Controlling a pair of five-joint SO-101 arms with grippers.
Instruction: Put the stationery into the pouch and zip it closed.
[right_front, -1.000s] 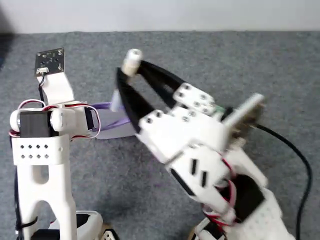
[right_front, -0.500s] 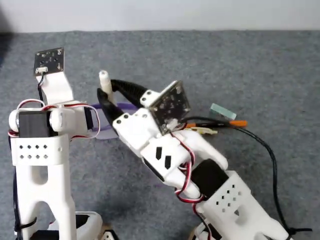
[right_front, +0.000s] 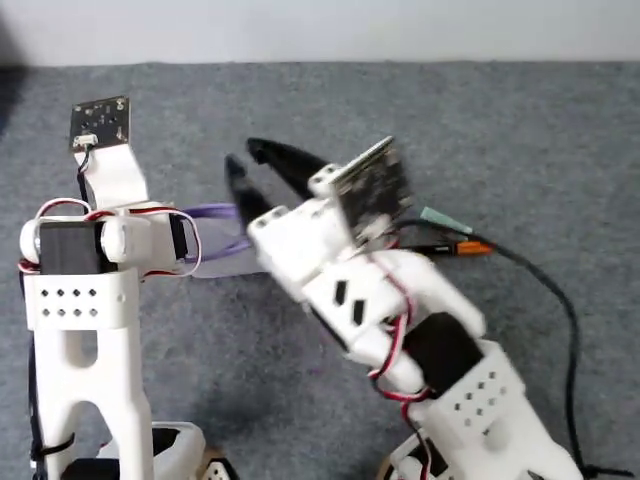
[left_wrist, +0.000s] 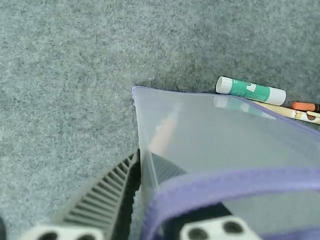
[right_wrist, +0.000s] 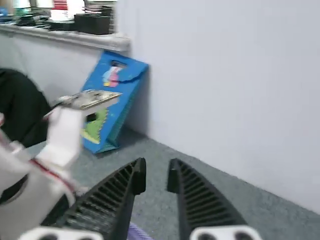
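**Right pincer** (right_front: 244, 158): black ribbed fingers, spread a little, with nothing between them. It is held above the grey carpeted table (right_front: 520, 120), close to the raised end of the pouch.

**Left pincer** (left_wrist: 145, 167): pressed together on the clear plastic pouch (left_wrist: 215, 135) with a purple zip band. It pinches the pouch at the band near one corner, and the pouch wall slopes from the grip down to the table.

**Stationery:** a white-and-green glue stick (left_wrist: 250, 91), a slim orange pen (left_wrist: 305, 106) and a cream pencil (left_wrist: 295, 114). They lie together on the table just beside the pouch's far edge, outside it. A pale orange smear shows through the pouch wall; whether it is an item inside or a reflection cannot be told.

**Black cable** (right_front: 545, 300): trails from the right arm, passing near the orange pen.

**Hazards, as judged:**
- The pouch hangs from a single pinch, so its mouth may sag shut. An item brought to it could then glance off the band and fall outside.
- The two arms sit close together. A reach by the right arm across the pouch could bump the held band and tug it out of the left pincer.
- The cable could drag the pen and pencil as the right arm swings, scattering them.
- The round glue stick may roll away if a finger nudges it before the grip closes.
- Zipping too soon would leave items out, since three are not yet inside.
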